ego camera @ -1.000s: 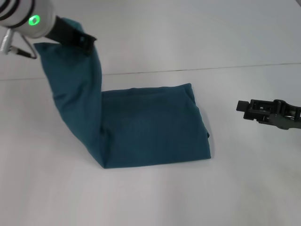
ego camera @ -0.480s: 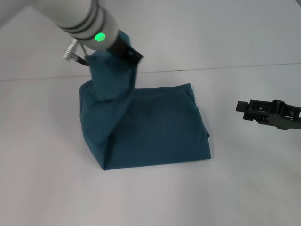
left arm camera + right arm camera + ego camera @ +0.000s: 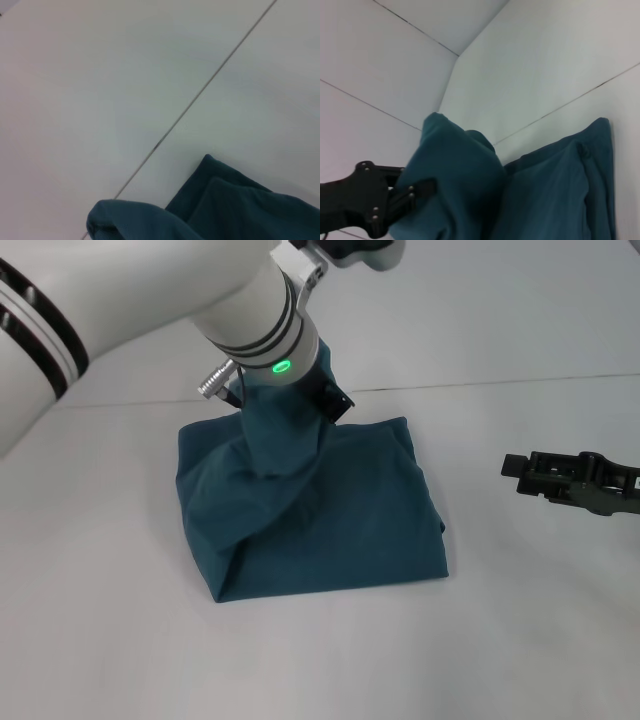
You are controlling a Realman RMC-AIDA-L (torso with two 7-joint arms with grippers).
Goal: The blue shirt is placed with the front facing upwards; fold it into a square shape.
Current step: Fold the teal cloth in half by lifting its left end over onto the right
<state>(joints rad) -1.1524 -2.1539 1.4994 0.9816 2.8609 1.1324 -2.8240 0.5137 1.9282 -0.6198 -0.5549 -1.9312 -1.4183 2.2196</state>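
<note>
shirt: the blue shirt (image 3: 330, 515) lies on the white tabletop (image 3: 120, 640) as a folded, roughly rectangular bundle, no lettering or collar showing on the upper surface.
shirt position: near the middle of the head view, its far edge close to a thin dark seam line (image 3: 500, 383) that crosses the tabletop.
lifted part: a flap of cloth on the robot's left side rises off the bundle into a bunched column, leaning in over the flat part; below it the cloth drapes down in diagonal creases to the left front corner.
left hand: the left hand (image 3: 322, 398) is above the middle of the shirt's far edge, clamped on the top of the raised flap; a green light glows on the wrist just behind it.
left hand from the side: in the right wrist view the black left hand (image 3: 395, 197) is seen with cloth (image 3: 470, 185) gathered around its tip and hanging from it.
left wrist view: shows a rounded fold of the shirt (image 3: 135, 220) close up, layered edges of the bundle beyond it, and the bare tabletop (image 3: 75, 100) with the seam.
right hand: the right hand (image 3: 515, 468) hovers low at the robot's right, well apart from the shirt's right edge, holding nothing; whether its fingers are apart or together, i cannot tell.
right edge of shirt: stacked layers show along that side, slightly uneven, with a small bulge near the front right corner.
</note>
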